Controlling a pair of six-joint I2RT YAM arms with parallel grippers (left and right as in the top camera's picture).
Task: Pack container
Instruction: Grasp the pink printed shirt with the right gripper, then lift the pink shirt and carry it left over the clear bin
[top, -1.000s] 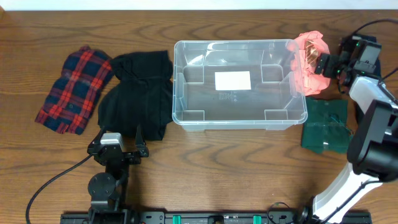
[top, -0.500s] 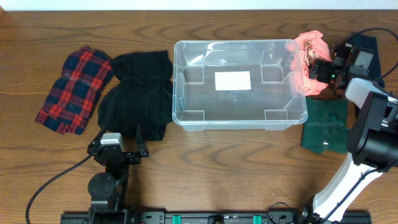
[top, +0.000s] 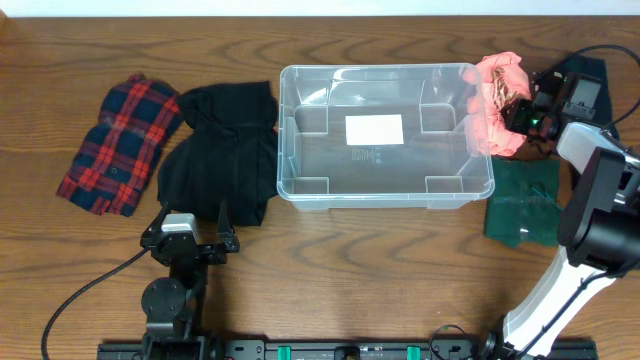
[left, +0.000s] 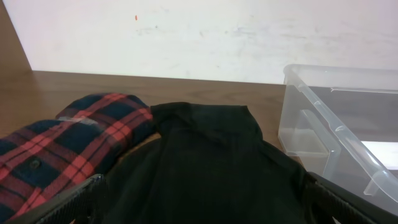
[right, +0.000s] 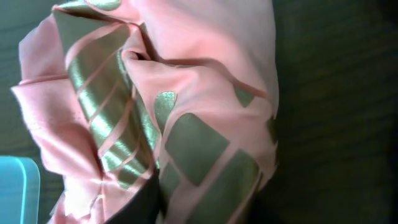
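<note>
Near the middle of the wooden table (top: 350, 270) stood the container (top: 385, 192), a clear plastic bin with nothing inside it but the white label (top: 374, 129) on its base. Just left of it, touching its side wall, a black garment (top: 225, 150) lay in a loose heap, and further left, against that heap, lay a red and navy plaid shirt (top: 120, 145). At the bin's far right corner a crumpled pink garment (top: 495, 75) rested against the rim, and the right gripper (top: 515, 112) was pressed into its right side. The right wrist view was mostly filled with that pink cloth, its folds printed with dull greenish bars, with a broad dark area down the right side; I could not tell whether the jaws had closed on the fabric. A folded dark green garment (top: 525, 200) lay flat nearer the front, just beside the bin's right end. The left gripper (top: 190, 238) hung above the table near the front edge, in front of the black garment, its fingers (left: 62, 205) spread wide to both bottom corners of the left wrist view, holding nothing.
</note>
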